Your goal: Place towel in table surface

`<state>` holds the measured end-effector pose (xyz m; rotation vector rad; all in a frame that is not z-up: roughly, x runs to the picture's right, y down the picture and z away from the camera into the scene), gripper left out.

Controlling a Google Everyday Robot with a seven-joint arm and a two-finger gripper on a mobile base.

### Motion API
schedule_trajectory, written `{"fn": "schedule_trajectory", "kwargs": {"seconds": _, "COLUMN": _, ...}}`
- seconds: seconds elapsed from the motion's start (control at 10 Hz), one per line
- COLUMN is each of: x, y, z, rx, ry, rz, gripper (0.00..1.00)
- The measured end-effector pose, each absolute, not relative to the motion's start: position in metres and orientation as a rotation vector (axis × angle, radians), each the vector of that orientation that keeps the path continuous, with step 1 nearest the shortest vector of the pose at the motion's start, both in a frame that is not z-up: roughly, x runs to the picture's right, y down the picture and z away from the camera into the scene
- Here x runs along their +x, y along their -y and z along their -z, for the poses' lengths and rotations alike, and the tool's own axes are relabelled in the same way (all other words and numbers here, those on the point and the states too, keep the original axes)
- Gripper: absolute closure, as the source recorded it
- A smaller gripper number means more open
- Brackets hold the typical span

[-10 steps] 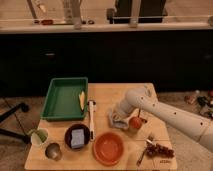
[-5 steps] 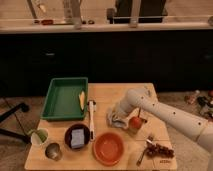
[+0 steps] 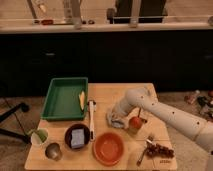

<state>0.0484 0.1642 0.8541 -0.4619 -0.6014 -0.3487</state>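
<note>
A pale crumpled towel [image 3: 115, 118] lies on the wooden table [image 3: 110, 95], right of centre. My white arm reaches in from the right, and my gripper [image 3: 116, 112] is down at the towel, touching or just above it. A red apple-like fruit [image 3: 135, 121] sits on a small cup right beside the towel.
A green tray [image 3: 56, 105] with a yellow object [image 3: 82, 99] stands at the back left. A white-handled tool [image 3: 91, 116] lies beside it. An orange bowl [image 3: 108, 148], a dark bowl with a blue sponge [image 3: 77, 137], a metal cup [image 3: 53, 150], a green cup [image 3: 39, 135], grapes [image 3: 159, 149] and a fork [image 3: 145, 149] line the front.
</note>
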Motion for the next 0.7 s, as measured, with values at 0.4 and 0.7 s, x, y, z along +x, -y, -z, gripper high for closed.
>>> {"fn": "schedule_trajectory", "kwargs": {"seconds": 0.4, "x": 0.052, "y": -0.160, "z": -0.847, "rx": -0.437, "ry": 0.604, "rz": 0.346, "gripper": 0.20}}
{"fn": "schedule_trajectory", "kwargs": {"seconds": 0.7, "x": 0.062, "y": -0.153, "z": -0.838, "rx": -0.410, "ry": 0.588, "rz": 0.345, "gripper": 0.20}}
